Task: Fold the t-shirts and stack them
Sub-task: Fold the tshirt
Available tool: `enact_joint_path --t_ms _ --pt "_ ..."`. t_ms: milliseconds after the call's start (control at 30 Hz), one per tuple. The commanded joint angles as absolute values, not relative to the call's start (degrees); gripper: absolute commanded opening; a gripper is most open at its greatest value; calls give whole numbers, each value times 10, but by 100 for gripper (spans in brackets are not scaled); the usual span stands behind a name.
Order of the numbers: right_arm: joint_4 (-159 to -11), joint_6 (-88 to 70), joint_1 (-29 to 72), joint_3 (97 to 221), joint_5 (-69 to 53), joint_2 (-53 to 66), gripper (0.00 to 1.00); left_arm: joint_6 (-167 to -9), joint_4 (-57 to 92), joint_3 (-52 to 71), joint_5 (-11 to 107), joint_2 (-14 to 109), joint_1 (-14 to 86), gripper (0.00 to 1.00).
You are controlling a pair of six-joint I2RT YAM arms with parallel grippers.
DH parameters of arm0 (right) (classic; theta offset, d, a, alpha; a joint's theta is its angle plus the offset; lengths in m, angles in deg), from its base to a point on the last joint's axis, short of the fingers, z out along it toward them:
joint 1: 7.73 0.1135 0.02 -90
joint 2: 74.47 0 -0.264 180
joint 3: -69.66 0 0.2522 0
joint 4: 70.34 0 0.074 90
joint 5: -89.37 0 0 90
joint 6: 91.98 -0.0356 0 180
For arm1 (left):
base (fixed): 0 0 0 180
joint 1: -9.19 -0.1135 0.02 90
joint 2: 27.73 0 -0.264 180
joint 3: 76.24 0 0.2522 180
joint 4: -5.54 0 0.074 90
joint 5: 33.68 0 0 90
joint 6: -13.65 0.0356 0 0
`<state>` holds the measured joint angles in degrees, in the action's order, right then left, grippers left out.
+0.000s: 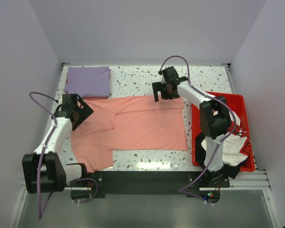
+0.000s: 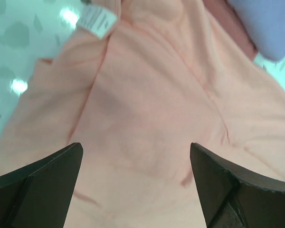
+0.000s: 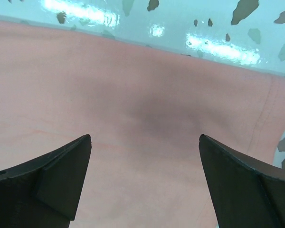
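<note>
A salmon-pink t-shirt (image 1: 142,126) lies spread on the speckled table, its far edge folded over into a band. A folded lavender-purple t-shirt (image 1: 88,81) sits at the back left. My left gripper (image 1: 76,113) is open just above the pink shirt's left end, near the collar; its wrist view shows pink cloth (image 2: 147,118) and a white label (image 2: 97,20) between the spread jaws. My right gripper (image 1: 167,92) is open over the shirt's far right edge; the pink cloth (image 3: 133,142) fills its view. White and black shirts (image 1: 232,149) lie in the red tray.
The red plastic tray (image 1: 242,107) stands at the right, under the right arm. White walls close in the table on three sides. A black rail runs along the near edge.
</note>
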<state>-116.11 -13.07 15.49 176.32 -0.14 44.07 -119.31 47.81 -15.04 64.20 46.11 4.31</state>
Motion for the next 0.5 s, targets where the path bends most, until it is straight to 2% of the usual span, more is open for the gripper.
enact_joint_path --t_ms 0,167,300,433,467 --pt "-1156 -133 153 1750 -5 370 99 -1219 551 -202 627 371 81 100" --pt "-1155 -141 153 1724 -16 337 99 -1306 652 -244 651 304 257 100" --pt "-1161 -144 153 1708 -14 322 99 -1390 745 -250 684 291 344 100" --pt "-1161 -147 153 1695 -13 317 99 -1495 777 -289 652 262 435 93" --pt "-1162 -147 153 1693 -14 318 99 -1517 783 -295 649 259 454 88"
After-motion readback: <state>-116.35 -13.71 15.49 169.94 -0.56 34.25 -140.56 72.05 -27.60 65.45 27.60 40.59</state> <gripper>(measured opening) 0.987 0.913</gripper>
